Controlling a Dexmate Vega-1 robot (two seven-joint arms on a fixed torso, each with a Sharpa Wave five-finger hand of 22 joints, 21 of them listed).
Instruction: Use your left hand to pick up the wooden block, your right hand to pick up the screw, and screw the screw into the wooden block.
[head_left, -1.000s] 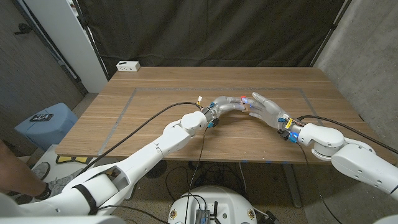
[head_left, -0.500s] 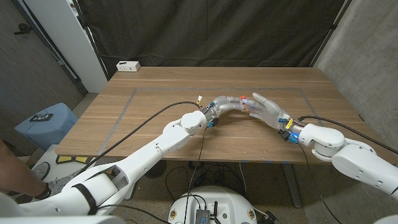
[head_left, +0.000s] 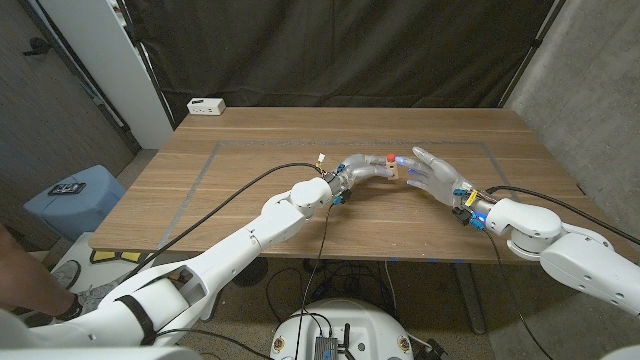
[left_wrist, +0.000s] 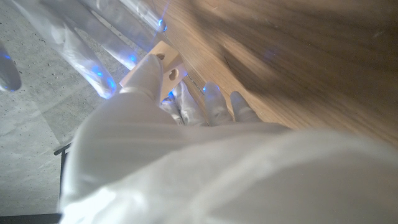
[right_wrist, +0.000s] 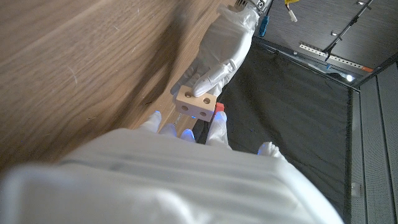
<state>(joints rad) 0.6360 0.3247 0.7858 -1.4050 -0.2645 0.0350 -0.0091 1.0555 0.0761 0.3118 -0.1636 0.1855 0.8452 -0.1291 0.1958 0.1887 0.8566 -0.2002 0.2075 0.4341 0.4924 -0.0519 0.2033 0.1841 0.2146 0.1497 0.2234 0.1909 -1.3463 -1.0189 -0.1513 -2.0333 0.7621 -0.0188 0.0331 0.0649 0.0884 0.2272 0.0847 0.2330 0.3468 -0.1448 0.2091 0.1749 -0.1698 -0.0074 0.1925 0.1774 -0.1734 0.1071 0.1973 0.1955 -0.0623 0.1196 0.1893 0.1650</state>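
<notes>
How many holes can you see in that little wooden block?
4, two on each of two faces of the wooden block, which the left hand holds up to the right hand. The block's far faces are hidden, so there may be more.

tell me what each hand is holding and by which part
Left hand grips the wooden block by its end. Right hand holds nothing.

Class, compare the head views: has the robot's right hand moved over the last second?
Yes. The right hand has drifted slightly toward the table's right edge, away from the wooden block.
</notes>
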